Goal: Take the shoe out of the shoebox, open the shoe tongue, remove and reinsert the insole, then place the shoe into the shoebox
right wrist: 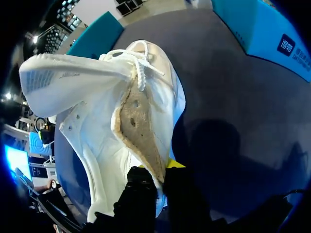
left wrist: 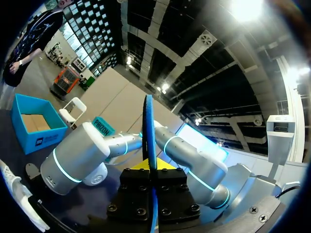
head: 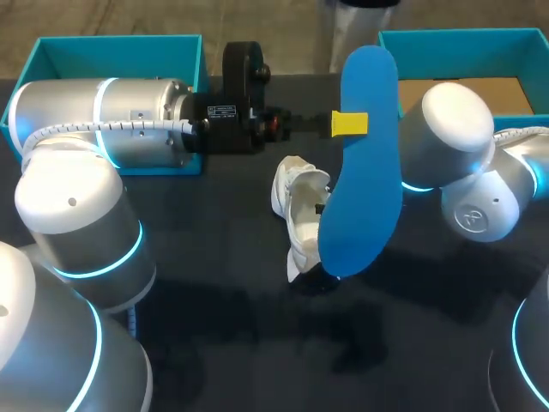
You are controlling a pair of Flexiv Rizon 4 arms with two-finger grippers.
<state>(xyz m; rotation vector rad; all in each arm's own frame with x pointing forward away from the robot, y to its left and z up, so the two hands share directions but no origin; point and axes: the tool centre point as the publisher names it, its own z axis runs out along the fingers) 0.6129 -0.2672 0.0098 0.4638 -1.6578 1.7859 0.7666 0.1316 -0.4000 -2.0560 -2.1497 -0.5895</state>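
Outside shoebox (head: 463,39): shoe (head: 300,210); inside: brown cardboard (head: 510,96).

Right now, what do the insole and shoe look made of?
The insole: likely foam, matte blue, thin, smooth-faced, standing unbent. The shoe: soft white textile or synthetic upper, creased and floppy; the inner footbed looks tan and fibrous.

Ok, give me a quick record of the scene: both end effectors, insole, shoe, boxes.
left end effector: shut on insole, holding it raised
right end effector: shut on shoe, at the edge of its opening
insole: blue, out of the shoe, standing on end above it
shoe: white, tongue pulled open, between the boxes, in neither
left box: teal, back left
right box: teal, back right, no shoe inside
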